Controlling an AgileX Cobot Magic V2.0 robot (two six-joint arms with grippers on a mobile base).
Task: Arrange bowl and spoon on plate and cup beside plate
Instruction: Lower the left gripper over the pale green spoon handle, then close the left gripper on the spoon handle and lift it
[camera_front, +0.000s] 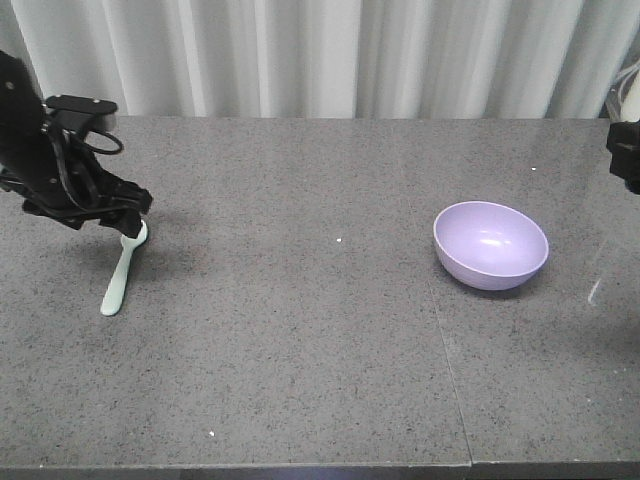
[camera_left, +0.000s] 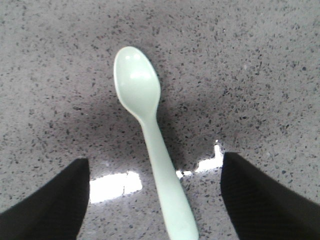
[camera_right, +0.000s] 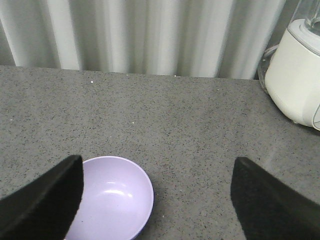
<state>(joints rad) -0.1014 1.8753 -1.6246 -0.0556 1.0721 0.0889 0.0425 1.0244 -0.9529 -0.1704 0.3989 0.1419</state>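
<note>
The mint-green spoon (camera_front: 122, 275) lies flat on the grey stone table (camera_front: 300, 330) at the far left. My left gripper (camera_front: 133, 218) is low over its scoop end. In the left wrist view the spoon (camera_left: 150, 125) runs between the two dark fingers (camera_left: 47, 200), which stand wide apart without touching it, so the left gripper (camera_left: 154, 167) is open. The lilac bowl (camera_front: 490, 245) sits upright at the right. The right gripper (camera_right: 157, 167) hovers open above and beside the bowl (camera_right: 112, 200), empty. Plate and cup are out of view.
A white curtain (camera_front: 320, 55) hangs behind the table's back edge. A white appliance (camera_right: 297, 75) stands at the back right corner. The right arm (camera_front: 625, 150) shows only at the frame's right edge. A seam (camera_front: 445, 350) crosses the tabletop.
</note>
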